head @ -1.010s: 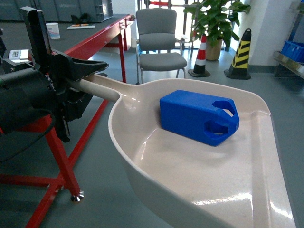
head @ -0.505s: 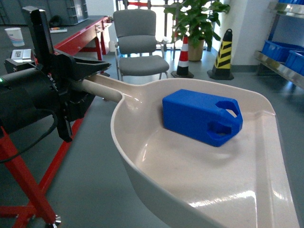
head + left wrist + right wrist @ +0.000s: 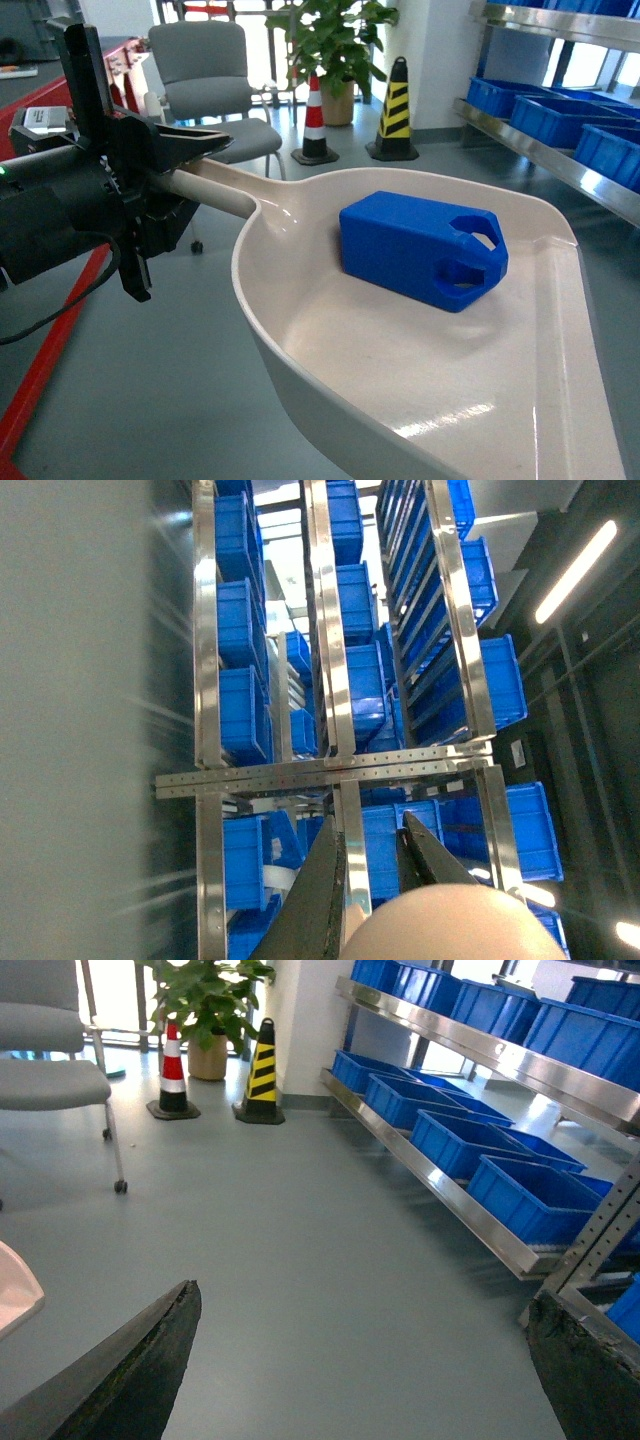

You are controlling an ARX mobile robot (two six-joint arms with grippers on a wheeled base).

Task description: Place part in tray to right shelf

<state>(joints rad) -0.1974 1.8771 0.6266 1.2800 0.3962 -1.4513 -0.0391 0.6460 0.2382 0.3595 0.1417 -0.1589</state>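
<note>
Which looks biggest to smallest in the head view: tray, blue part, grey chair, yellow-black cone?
1. tray, nearest the camera
2. blue part
3. grey chair, far off, so apparent size only
4. yellow-black cone

- The part (image 3: 420, 248) — a small bright-blue boxy block — is seen lying on its side in the tray, toward the far wall, its holed lug end turned to the tray's right edge.
- The tray (image 3: 330, 330), a glossy cream scoop, is held off the floor by its straight handle.
- The right shelf (image 3: 470, 1210) — silvery steel, loaded with blue crates — is seen well apart from the tray.
</note>
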